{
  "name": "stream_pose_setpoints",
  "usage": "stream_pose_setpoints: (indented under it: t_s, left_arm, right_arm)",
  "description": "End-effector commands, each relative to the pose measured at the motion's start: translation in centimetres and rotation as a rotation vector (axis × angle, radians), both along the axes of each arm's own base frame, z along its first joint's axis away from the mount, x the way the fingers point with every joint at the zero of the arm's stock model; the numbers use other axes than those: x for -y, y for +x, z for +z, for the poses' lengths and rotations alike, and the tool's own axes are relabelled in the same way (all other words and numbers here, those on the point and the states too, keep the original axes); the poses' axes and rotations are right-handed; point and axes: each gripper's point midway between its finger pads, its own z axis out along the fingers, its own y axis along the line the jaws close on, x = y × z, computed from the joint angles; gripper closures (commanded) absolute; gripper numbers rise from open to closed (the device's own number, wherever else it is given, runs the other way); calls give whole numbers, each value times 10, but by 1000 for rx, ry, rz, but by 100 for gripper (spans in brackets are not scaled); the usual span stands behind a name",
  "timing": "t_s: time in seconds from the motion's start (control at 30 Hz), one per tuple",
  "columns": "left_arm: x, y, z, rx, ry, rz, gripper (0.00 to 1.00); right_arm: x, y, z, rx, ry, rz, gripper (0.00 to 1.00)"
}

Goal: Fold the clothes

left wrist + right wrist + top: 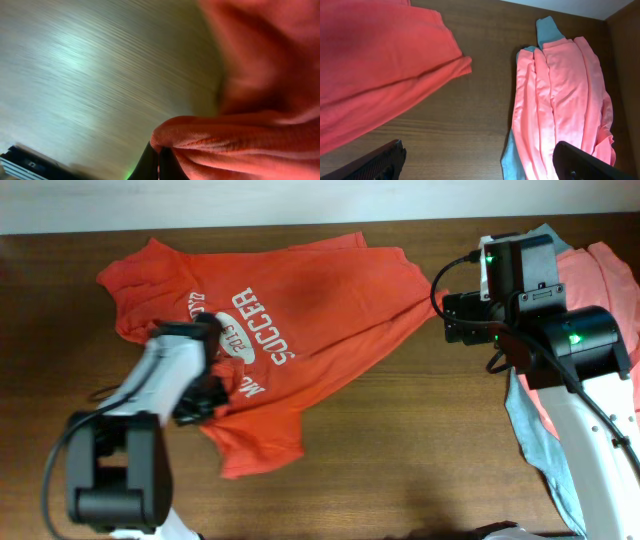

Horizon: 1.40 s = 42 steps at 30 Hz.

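The orange-red T-shirt lies spread on the wooden table, white soccer print facing up. My left gripper sits at the shirt's lower left edge. In the left wrist view it is shut on a pinched fold of the orange-red cloth. My right gripper hovers by the shirt's right sleeve. It stands open over bare wood with nothing between its fingers. A salmon-pink garment and a grey-blue one lie piled to its right.
The pink and grey-blue pile lies at the table's right edge, partly under the right arm. Grey-blue cloth trails toward the front. The table's back edge runs just behind the shirt. Bare wood shows in front.
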Motion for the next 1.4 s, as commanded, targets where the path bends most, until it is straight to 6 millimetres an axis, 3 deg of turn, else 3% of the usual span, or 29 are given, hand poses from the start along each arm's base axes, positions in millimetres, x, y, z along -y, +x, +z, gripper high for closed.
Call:
stream_pose_setpoints:
  t_s: [0.0,0.33,0.67,1.0,1.2,1.23,1.27,1.37]
  left_arm:
    - [-26,8,11,73,-88,97,100]
    - [-16,-8,10,7,-153,91,95]
    - [-4,-39,-22,-62,-203,105,92]
    - [8,-34,-33,-20,-271,117,91]
    - [6,-17,-36,51,-267,106,91]
    - [6,-16,-37,55,-264,105,92]
    - [4,-15,-37,59,-256,103,100]
    - [2,-14,-37,62,-246,100,100]
  right_arm:
    - [4,1,2,8,-1,-23,1]
    - [4,1,-1,-5,-4,-23,1]
    - [6,-8,-7,-49,-14,-22,1]
    - [6,-8,-8,-53,-15,-23,1]
    - [6,-8,-8,-53,-15,-22,1]
    - [6,-9,-8,-54,-15,-22,1]
    - [6,-9,-8,-54,-15,-22,1]
    - [6,-9,-8,-54,-15,-23,1]
